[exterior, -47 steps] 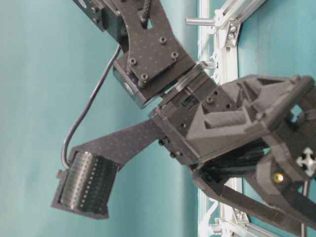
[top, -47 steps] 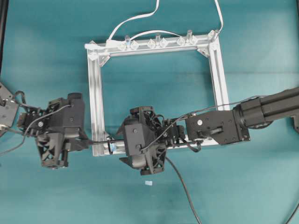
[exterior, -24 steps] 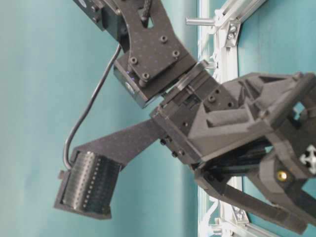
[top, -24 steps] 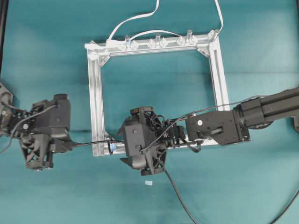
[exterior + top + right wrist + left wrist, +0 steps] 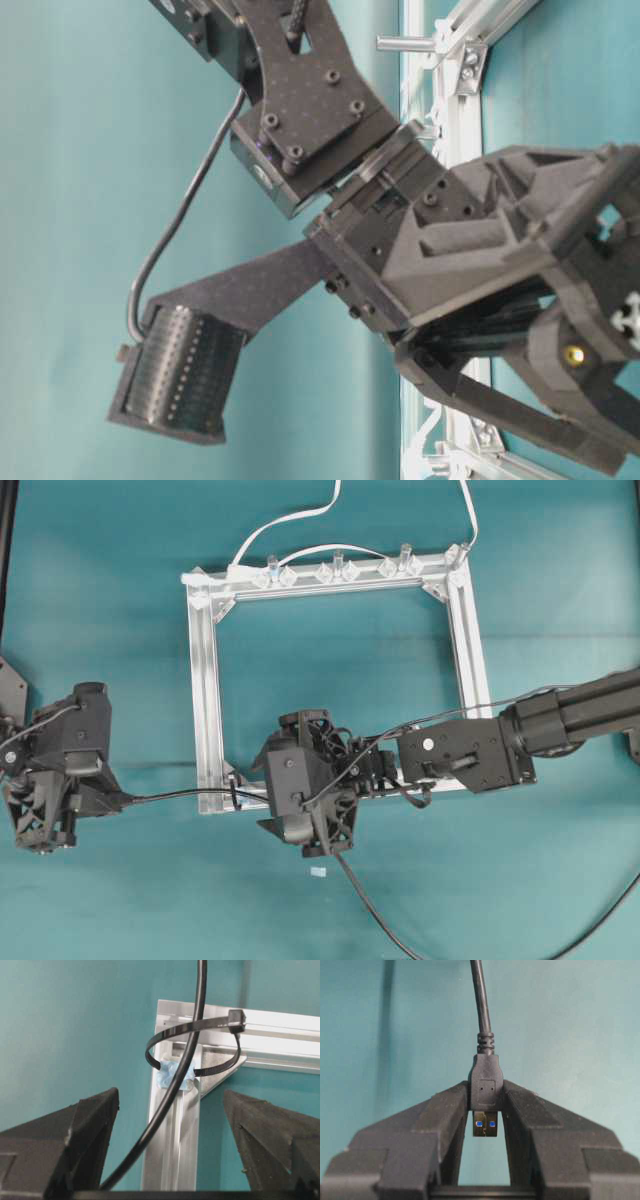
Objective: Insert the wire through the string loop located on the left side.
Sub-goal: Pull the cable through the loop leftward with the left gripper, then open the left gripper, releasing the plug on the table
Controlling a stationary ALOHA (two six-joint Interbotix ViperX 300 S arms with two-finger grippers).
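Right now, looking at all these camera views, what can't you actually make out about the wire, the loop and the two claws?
- Overhead: the string loop is too small to show whether the wire runs through it.
- Overhead: the right claw is hidden under its own wrist housing.
- Table-level: the arm's body fills the view, hiding the wire and loop.
- Left wrist: the left claw grips the plug; the frame is out of shot.
- Overhead: the wire's far end runs off the bottom edge.

Overhead: straight down on the whole teal bench (image 5: 100, 600), frame (image 5: 207, 680) and both arms. Table-level: low and very close, mostly filled by black arm parts, frame (image 5: 455, 110) behind. Left wrist: along its own fingers (image 5: 445, 1120), near the plug (image 5: 485, 1092). Right wrist: between its fingers (image 5: 85, 1125), close on the loop (image 5: 200, 1027) at a frame corner, shared with overhead.
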